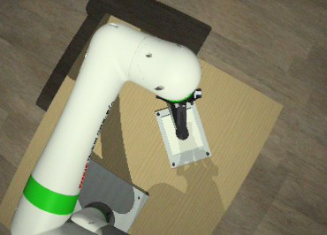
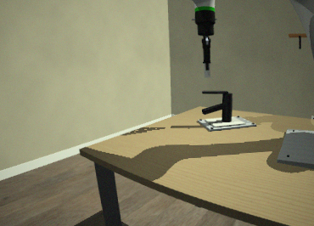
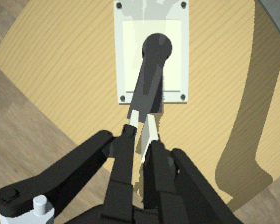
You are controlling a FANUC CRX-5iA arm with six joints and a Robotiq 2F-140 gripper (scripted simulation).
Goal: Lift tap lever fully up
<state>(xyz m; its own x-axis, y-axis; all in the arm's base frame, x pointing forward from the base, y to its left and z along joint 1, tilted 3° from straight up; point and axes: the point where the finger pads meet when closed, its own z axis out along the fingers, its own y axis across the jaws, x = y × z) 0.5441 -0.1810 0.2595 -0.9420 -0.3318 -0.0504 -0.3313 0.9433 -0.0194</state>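
A black tap (image 2: 226,107) stands on a white base plate (image 2: 227,124) on the wooden table. Its lever (image 2: 214,93) lies level, pointing left in the side view, with the spout below it. From above the tap shows on its plate (image 1: 182,126). In the wrist view the lever (image 3: 149,79) points toward me over the plate (image 3: 152,51). My gripper (image 2: 206,74) hangs well above the lever's free end, fingers pointing down and shut on nothing. The shut fingertips show in the wrist view just over the lever's near end.
The arm's grey mounting plate (image 2: 297,148) sits at the table's right; it also shows in the top view (image 1: 110,197). The table edge (image 2: 127,168) runs in front, with floor below. A wall stands behind and left.
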